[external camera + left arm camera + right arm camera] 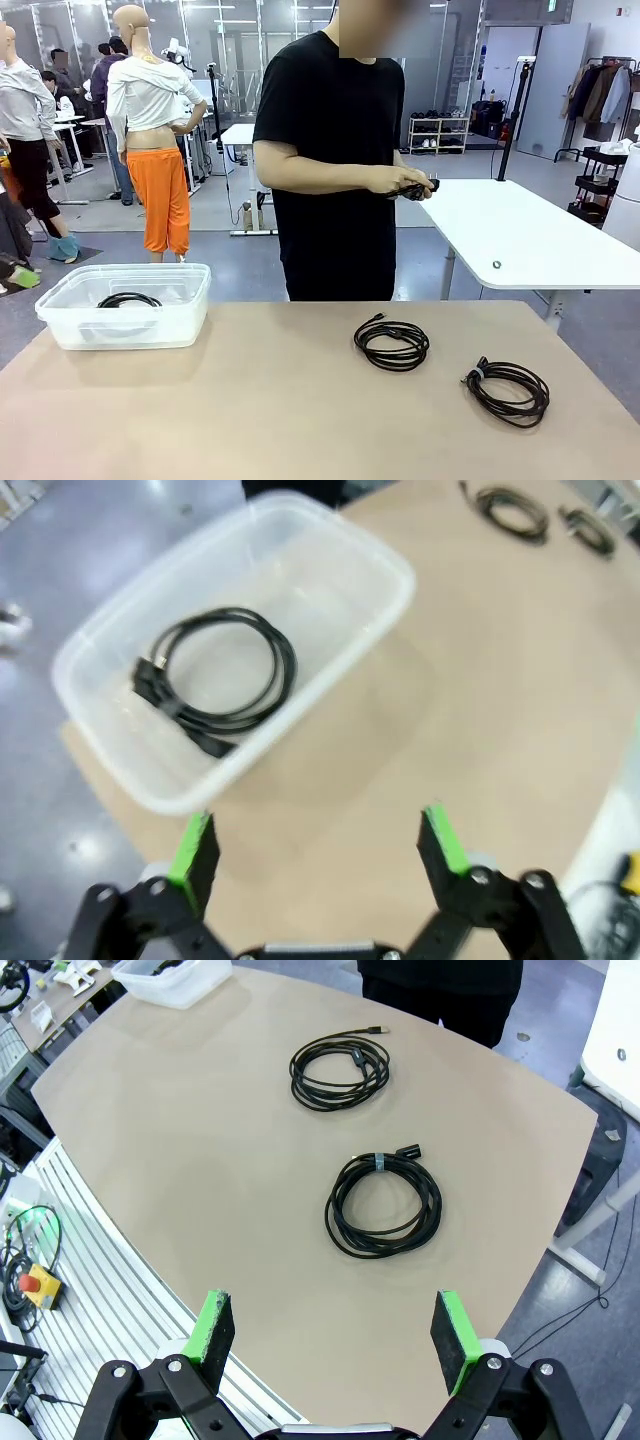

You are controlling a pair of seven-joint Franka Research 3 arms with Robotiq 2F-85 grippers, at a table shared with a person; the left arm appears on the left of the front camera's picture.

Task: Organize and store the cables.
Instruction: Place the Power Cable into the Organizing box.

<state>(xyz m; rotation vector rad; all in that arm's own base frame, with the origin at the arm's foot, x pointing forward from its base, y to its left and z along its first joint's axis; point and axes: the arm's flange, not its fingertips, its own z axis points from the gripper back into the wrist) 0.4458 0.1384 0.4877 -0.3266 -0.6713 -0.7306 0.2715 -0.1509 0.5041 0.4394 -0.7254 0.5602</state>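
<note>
Right gripper (333, 1310): fingers spread wide, nothing between them, hanging high above my side of the table (200, 1160).
Left gripper (315, 830): also wide open and empty, just off the near rim of the clear plastic bin (330, 655).
Tied coil (383, 1205): the nearest cable, lying flat on the right of the table with a pale tie on its far side.
Second coil (340, 1063): farther in, near the table's middle, one plug end sticking out; well apart from the tied coil.
Binned coil (225, 675): one cable already lies inside the bin, at the far left.
How I'd do it: I judge the tied coil comes next. I'd drop straight down across the strands beside the tie, so every loop is pinched together, then lift clear before carrying.
Person's hands (405, 183): at the far side, around something small and dark; I can't tell whether it is another cable.
Hard to see: the left wrist view is soft, so plug detail is lost.
</note>
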